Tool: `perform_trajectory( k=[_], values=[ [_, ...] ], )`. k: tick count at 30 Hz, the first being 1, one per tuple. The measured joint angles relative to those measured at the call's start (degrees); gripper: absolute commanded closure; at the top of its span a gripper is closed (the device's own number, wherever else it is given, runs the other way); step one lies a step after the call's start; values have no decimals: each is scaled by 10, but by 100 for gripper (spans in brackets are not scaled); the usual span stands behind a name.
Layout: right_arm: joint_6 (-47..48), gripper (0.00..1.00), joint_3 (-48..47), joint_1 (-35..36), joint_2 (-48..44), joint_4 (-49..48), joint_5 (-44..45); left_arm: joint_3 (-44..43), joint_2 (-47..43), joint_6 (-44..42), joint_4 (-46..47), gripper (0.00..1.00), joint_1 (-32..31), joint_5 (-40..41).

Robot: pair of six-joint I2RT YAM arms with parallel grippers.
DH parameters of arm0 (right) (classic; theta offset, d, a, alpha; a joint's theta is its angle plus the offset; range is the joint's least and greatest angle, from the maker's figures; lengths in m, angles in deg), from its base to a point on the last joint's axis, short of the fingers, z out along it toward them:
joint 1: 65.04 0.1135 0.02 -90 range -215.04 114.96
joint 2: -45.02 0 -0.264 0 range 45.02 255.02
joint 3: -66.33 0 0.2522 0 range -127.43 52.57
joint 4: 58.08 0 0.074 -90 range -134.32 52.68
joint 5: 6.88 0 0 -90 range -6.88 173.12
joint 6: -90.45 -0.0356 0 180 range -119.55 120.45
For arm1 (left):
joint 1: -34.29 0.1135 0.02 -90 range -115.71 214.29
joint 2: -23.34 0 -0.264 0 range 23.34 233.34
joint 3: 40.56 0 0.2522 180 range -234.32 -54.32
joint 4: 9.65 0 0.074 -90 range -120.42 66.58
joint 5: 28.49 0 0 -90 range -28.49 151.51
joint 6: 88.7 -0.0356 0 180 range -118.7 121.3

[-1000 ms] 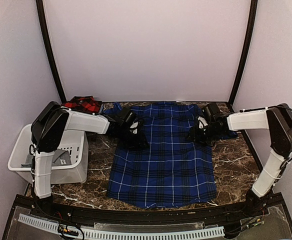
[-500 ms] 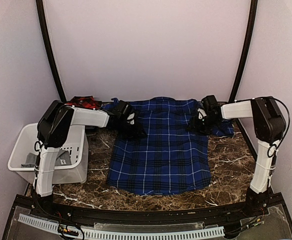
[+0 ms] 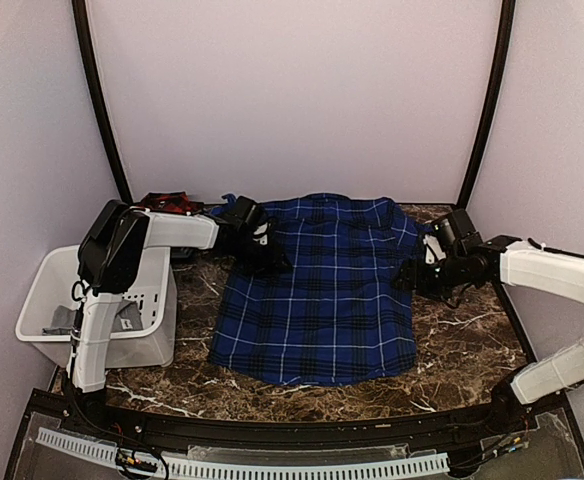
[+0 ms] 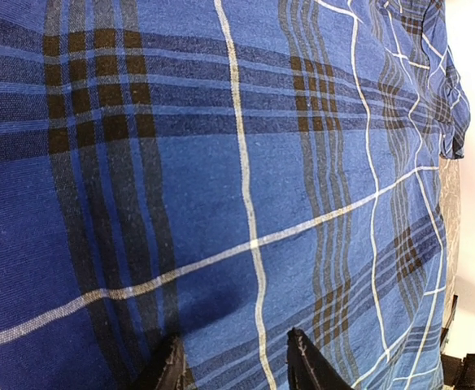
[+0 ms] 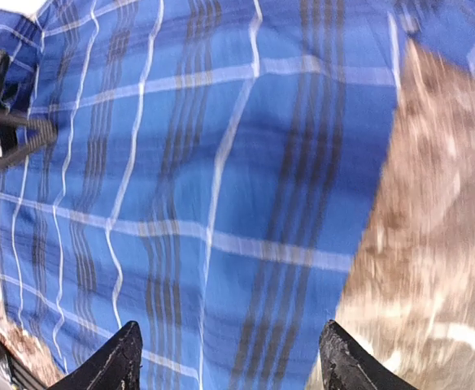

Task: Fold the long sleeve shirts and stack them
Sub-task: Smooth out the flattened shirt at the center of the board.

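The right gripper (image 5: 233,364) gapes wide and empty over the edge of the blue shirt (image 3: 322,300). The left gripper (image 4: 236,366) stands half-parted against its cloth; whether it grips is unclear.

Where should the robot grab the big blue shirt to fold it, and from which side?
Pinch the blue shirt at its thin right side edge, coming in low from the right over the bare table, probably with the open right gripper beside it. The shirt lies flat, so only its edges offer a lip to pinch.
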Motion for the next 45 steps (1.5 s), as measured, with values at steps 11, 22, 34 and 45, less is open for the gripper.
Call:
perform_trajectory(
  k=[11,22,34,45],
  values=[
    [-139,35,137,115,-207,100,38,-7,0,0,-14,58,0,-20],
    [-272,57,203,249,-247,112,31,-15,0,-1,-26,58,0,-25],
    [-252,100,48,250,-135,143,87,-16,0,-10,-37,58,0,-23],
    [-205,91,-42,251,-88,247,85,-17,0,-21,-44,58,0,-23]
  ],
)
